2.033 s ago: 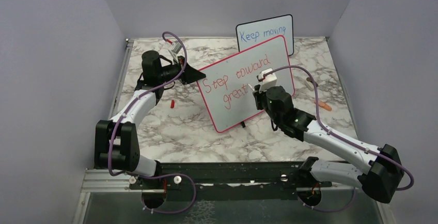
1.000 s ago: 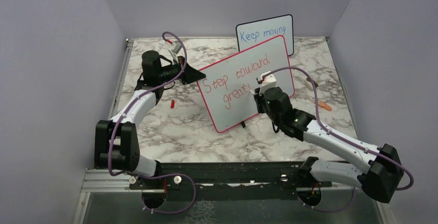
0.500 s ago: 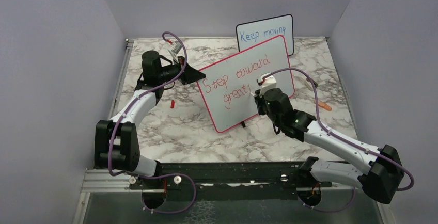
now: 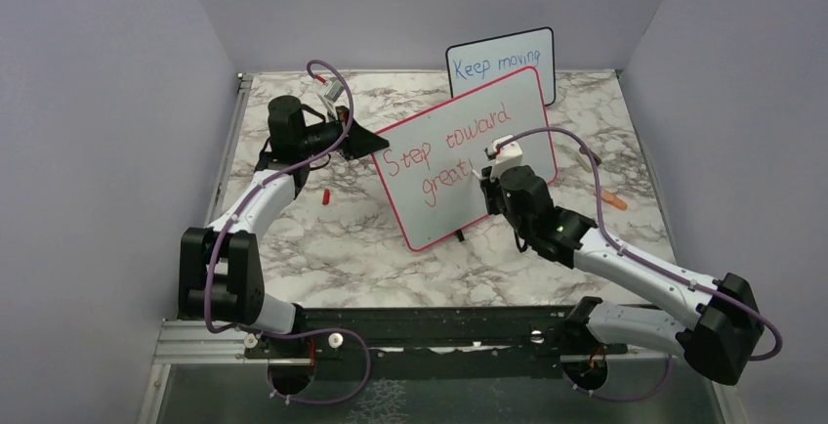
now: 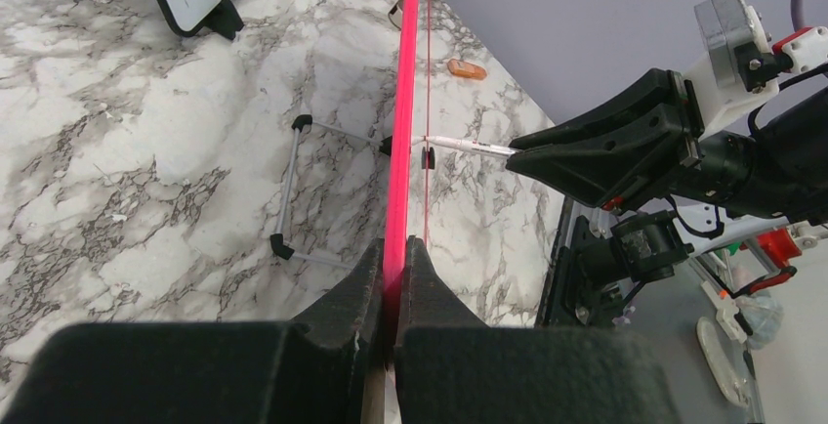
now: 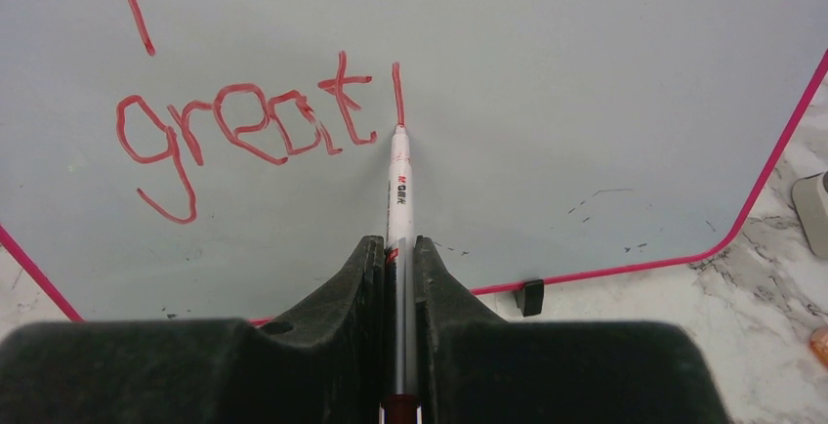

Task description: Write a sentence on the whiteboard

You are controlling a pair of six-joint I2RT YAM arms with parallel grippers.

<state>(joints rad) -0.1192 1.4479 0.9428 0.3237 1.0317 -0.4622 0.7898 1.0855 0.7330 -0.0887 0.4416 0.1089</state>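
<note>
- While the right gripper pinches the marker, its tip touches the whiteboard, mid-table, just past "great" in the sentence.
- Meanwhile the left gripper clamps its edge; light, even pressure would suit the next stroke.

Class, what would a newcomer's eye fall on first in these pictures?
The pink-framed whiteboard stands mid-table, with red writing "Step toward great". The right tool presses a marker to it after "great"; the left tool clamps the board's left edge. A smaller blue-lettered board stands behind.

Black-framed board at back; small red piece on marble table.
</note>
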